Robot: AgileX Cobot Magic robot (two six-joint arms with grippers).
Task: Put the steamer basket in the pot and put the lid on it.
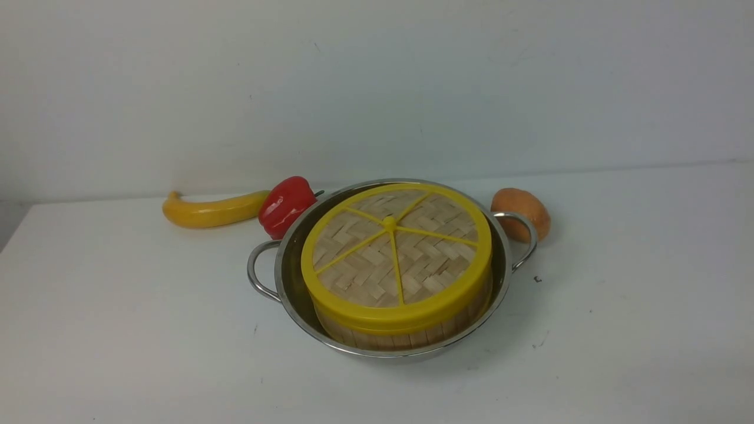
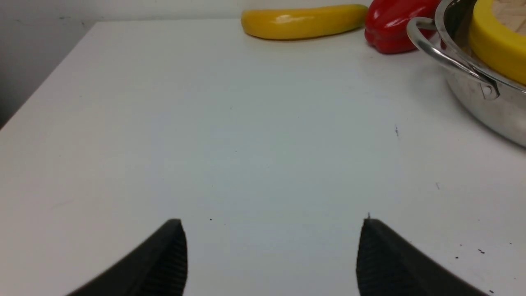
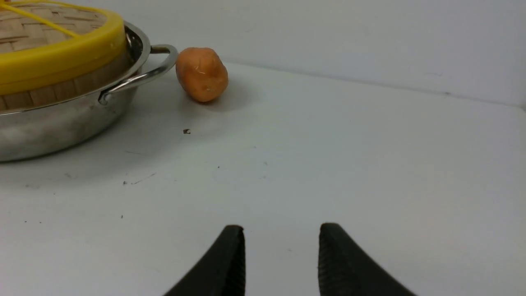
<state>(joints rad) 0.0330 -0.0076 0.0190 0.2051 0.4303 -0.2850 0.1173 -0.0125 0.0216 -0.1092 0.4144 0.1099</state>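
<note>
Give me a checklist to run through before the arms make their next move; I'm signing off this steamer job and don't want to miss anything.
1. Basket inside the pot: ok, its slatted wall shows within the rim.
2. Lid on the basket: ok, it covers the top.
3. Lid seated evenly all round: cannot tell, the far side of the joint is hidden.
4. Left gripper open and holding nothing: ok.
5. Right gripper open and holding nothing: ok.
6. Pot handles free of the grippers: ok, neither gripper touches one.
</note>
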